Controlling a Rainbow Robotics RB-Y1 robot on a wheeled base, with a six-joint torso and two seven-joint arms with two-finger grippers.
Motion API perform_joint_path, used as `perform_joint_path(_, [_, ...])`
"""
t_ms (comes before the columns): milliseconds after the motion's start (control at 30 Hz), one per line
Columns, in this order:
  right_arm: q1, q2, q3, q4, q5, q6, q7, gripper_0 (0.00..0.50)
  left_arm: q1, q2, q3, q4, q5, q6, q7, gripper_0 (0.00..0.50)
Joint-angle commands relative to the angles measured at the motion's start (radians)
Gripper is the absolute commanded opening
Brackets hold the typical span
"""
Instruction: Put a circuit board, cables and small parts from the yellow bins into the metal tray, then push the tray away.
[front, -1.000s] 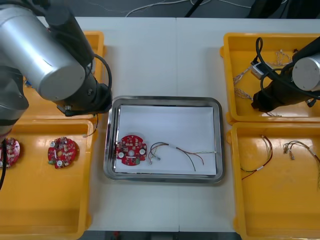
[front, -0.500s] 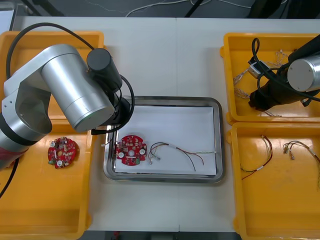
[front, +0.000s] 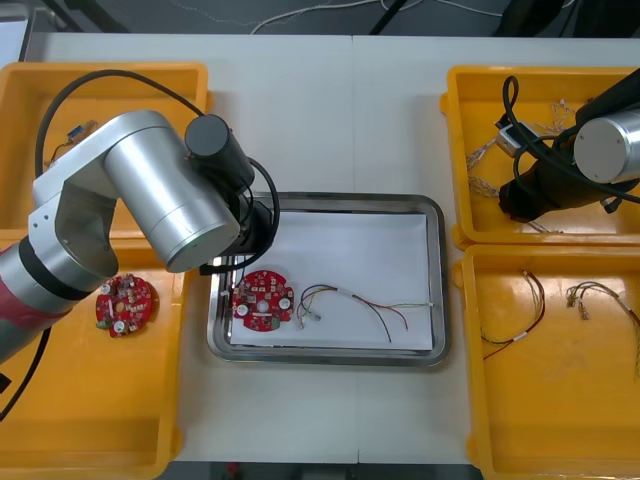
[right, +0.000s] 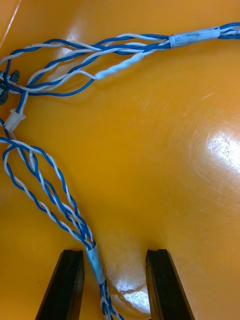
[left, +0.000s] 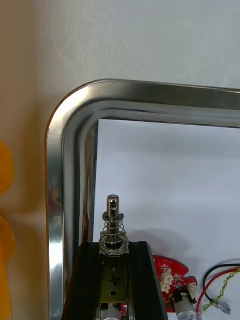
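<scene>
My left gripper (left: 113, 244) is shut on a small metal part (left: 113, 220) with a spring, held over the far-left inside corner of the metal tray (left: 62, 135). The tray (front: 330, 202) is white inside and holds a round red circuit board (front: 262, 299) and black and red-and-yellow cables (front: 365, 306). My right gripper (right: 114, 282) is low in the far right yellow bin (front: 470, 90), open, with a twisted blue and white cable (right: 92, 250) running between its fingers, close to one finger (right: 65, 285).
Another red circuit board (front: 126, 303) lies in the near left bin (front: 90, 420). The near right bin (front: 560, 420) holds cables (front: 520, 320). More blue and white cable (right: 100, 55) loops ahead of the right fingers. My left arm (front: 165, 190) covers the tray's left rim.
My left arm has swung right from over the left bins to the tray's left edge. The right arm has barely moved.
</scene>
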Motion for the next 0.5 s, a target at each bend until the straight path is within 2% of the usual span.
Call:
perform_joint_path(33, [-0.025,0.003,0.026,0.008,0.005,0.019,-0.04,0.252,-0.035,-0.07,-0.009,0.046,-0.014,0.052,0.018,0.0])
perform_joint_path(100, [-0.025,0.003,0.026,0.008,0.005,0.027,-0.04,0.14,-0.052,-0.086,-0.009,0.069,-0.014,0.069,0.02,0.0])
perform_joint_path(133, [-0.025,0.003,0.026,0.008,0.005,0.027,-0.04,0.14,-0.052,-0.086,-0.009,0.069,-0.014,0.069,0.02,0.0])
perform_joint_path(167, [-0.025,0.003,0.026,0.008,0.005,0.033,-0.04,0.106,-0.06,-0.096,-0.008,0.08,-0.016,0.074,0.018,0.0])
perform_joint_path(233, [-0.025,0.002,0.026,0.008,0.005,0.039,-0.04,0.102,-0.064,-0.102,-0.006,0.087,-0.016,0.074,0.018,0.0])
perform_joint_path(300, [-0.025,0.0,0.026,0.008,0.005,0.046,-0.04,0.037,-0.072,-0.109,-0.006,0.094,-0.016,0.08,0.014,0.0])
perform_joint_path(367, [-0.025,-0.001,0.026,0.008,0.005,0.046,-0.04,0.029,-0.078,-0.117,-0.006,0.101,-0.016,0.088,0.012,0.0])
perform_joint_path(400, [-0.025,-0.003,0.026,0.008,0.005,0.047,-0.04,0.008,-0.08,-0.12,-0.006,0.103,-0.016,0.089,0.012,0.0])
perform_joint_path(500, [-0.025,-0.006,0.026,0.008,0.005,0.046,-0.04,0.0,-0.09,-0.136,-0.006,0.121,-0.025,0.1,0.005,0.0])
